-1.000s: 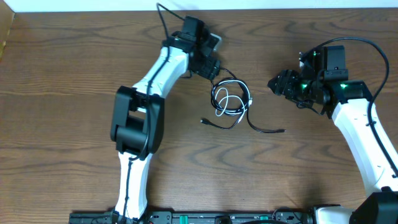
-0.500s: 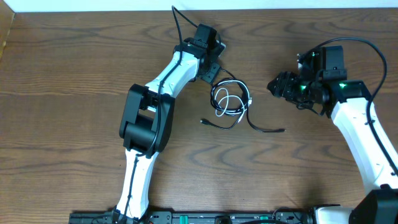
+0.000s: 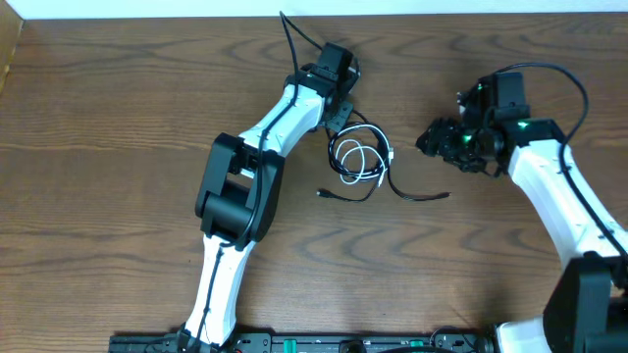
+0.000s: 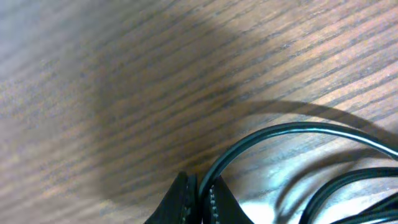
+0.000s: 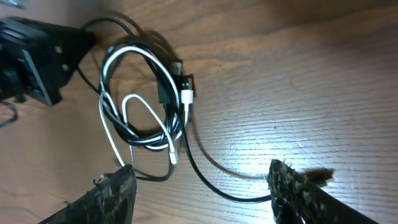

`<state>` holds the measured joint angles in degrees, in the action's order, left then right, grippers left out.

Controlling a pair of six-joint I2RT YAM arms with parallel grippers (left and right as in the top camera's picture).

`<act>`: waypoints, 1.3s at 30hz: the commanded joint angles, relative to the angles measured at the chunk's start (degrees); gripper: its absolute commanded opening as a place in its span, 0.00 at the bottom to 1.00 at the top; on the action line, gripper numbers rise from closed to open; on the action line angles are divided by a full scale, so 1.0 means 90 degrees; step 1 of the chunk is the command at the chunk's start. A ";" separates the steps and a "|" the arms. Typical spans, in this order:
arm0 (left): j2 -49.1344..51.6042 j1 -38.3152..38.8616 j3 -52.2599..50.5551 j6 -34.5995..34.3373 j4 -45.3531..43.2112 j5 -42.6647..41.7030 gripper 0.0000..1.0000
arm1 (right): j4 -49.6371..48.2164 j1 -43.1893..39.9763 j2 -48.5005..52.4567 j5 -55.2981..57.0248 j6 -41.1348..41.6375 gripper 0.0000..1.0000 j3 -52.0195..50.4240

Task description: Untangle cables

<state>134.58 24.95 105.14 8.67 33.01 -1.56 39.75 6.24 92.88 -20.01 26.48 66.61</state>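
The cables lie tangled mid-table: a thin black cord (image 3: 345, 145) and a thin white cord (image 3: 365, 162) coiled together. One black tail (image 3: 422, 196) runs off to the right, and another black end (image 3: 334, 194) lies at the lower left. My left gripper (image 3: 337, 116) sits at the coil's upper left edge. In the left wrist view the left gripper (image 4: 200, 182) is shut on the black cord (image 4: 292, 128). My right gripper (image 3: 428, 140) hangs to the right of the coil. It stands open (image 5: 202, 168) above the black cord's tail (image 5: 214, 190), with the white loop (image 5: 134, 52) beyond it.
Brown wood-grain table (image 3: 118, 147) all around. A white wall edge (image 3: 147, 8) runs along the far side. The left arm's elbow (image 3: 235, 186) lies to the left of the coil, and its thick black wire (image 3: 294, 39) rises near the wrist.
The left gripper has closed onto the black cord at the coil's upper edge, and its arm shifted slightly right. The right gripper drifted a little left toward the coil, still open.
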 commanded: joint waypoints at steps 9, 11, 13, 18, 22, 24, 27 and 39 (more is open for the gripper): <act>-0.2373 0.0053 0.0012 -0.1197 0.0957 -0.2873 0.07 | -0.0986 0.0396 0.0185 -0.1132 -0.0376 0.64 -0.0005; -0.2686 0.0053 0.0012 -0.1258 0.1030 -0.3184 0.07 | -0.1100 0.0423 0.0214 -0.1156 -0.0100 0.64 -0.0005; -0.2926 0.0053 0.0012 -0.1367 0.1069 -0.3342 0.07 | -0.1236 0.0432 0.0260 -0.1202 0.0085 0.63 -0.0005; -0.3305 0.0053 0.0012 -0.1552 0.1088 -0.3636 0.07 | -0.1588 0.0432 0.0425 -0.1413 0.0393 0.62 -0.0005; -0.3429 0.0053 0.0012 -0.1576 0.1081 -0.3638 0.07 | -0.1960 0.0432 0.0474 -0.1885 0.0410 0.62 -0.0005; -0.3439 0.0041 0.0012 -0.1661 0.1069 -0.3631 0.07 | -0.2198 0.0432 0.0474 -0.2283 0.0413 0.62 -0.0002; -0.3439 0.0041 0.0012 -0.1817 0.1054 -0.3512 0.07 | -0.2560 0.0396 0.0474 -0.2888 0.0755 0.62 -0.0005; -0.3436 0.0061 0.0012 -0.2271 0.1039 -0.3497 0.07 | -0.3402 0.0357 0.0478 -0.3553 0.2484 0.61 -0.0005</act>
<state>104.88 25.52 104.79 -9.23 42.63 -32.47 10.50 9.87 97.12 -49.80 43.11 66.57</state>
